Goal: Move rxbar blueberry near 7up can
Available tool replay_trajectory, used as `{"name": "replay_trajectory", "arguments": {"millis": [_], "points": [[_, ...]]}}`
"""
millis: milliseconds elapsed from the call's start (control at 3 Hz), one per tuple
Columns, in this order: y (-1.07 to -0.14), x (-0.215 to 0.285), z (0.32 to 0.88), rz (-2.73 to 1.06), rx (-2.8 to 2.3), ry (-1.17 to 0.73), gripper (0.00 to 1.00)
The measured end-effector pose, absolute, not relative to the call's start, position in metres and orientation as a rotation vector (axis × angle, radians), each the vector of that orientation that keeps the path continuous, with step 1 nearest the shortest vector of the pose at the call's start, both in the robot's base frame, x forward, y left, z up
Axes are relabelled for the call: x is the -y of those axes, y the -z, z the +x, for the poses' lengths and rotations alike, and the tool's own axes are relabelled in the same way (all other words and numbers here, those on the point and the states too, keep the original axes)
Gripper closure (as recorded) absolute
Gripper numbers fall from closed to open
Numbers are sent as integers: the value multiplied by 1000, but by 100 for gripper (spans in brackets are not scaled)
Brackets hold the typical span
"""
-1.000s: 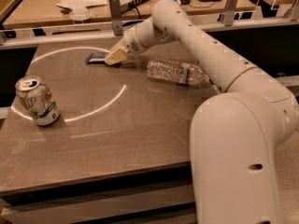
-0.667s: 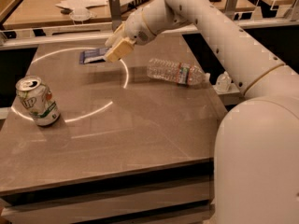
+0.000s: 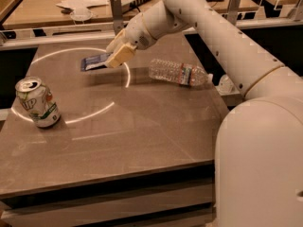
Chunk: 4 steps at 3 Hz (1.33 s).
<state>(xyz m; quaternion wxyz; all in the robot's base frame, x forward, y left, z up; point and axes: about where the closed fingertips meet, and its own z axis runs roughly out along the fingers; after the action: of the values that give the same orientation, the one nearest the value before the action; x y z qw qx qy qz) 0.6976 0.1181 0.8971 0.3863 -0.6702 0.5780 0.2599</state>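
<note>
The rxbar blueberry (image 3: 93, 62), a flat dark blue bar, is held in the air above the far middle of the table, and its shadow falls on the tabletop below it. My gripper (image 3: 113, 59) is shut on the bar's right end, with its tan fingers (image 3: 121, 54) pointing left and down. The 7up can (image 3: 37, 102), white and green with a silver top, stands upright near the table's left edge, well to the left of and nearer than the bar.
A clear plastic water bottle (image 3: 178, 73) lies on its side to the right of the gripper. The brown table (image 3: 142, 141) carries a bright ring of light. A desk with papers (image 3: 80, 1) stands behind it. My white arm fills the right side.
The gripper has lifted the bar off the table and carried it a little towards the front and left. The can and the bottle have not moved.
</note>
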Motion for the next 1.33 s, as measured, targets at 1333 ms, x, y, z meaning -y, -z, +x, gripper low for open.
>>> {"name": "replay_trajectory", "arguments": {"millis": [1333], "points": [[-858, -184, 554, -1836, -1374, -902, 74]]}}
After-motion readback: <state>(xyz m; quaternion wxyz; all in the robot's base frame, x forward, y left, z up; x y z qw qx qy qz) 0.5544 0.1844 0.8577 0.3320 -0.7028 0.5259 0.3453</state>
